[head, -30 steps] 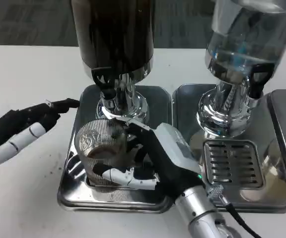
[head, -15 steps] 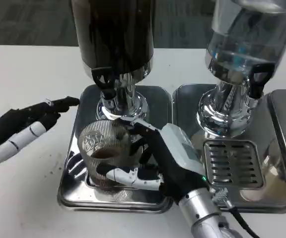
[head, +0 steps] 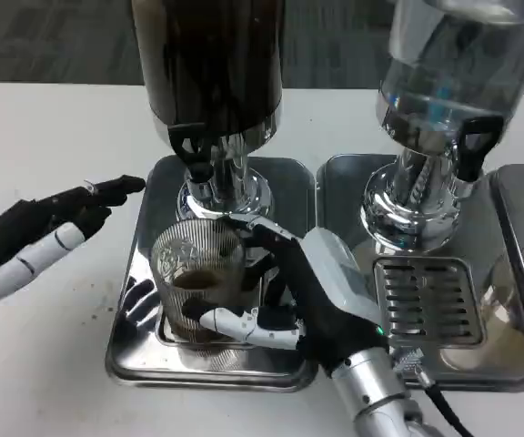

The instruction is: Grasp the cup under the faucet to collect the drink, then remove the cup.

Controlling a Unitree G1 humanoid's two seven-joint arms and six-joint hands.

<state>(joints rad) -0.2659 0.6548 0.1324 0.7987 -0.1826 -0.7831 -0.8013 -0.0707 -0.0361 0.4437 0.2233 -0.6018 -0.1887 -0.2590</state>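
While your right hand [head: 312,296] wraps its fingers around the ribbed glass cup [head: 198,282], that cup sits on the steel drip tray [head: 144,273] below the black faucet [head: 192,150] of the dark drink dispenser [head: 209,64], holding a little brown liquid. Your left hand [head: 39,241] is held above the white table [head: 44,137], left of the tray, fingers extended and together, holding nothing. Clear water dispenser [head: 444,73]: to the right.

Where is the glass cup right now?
The ribbed glass cup sits on the left metal drip tray, below the dark dispenser's faucet, held by the right robot hand.
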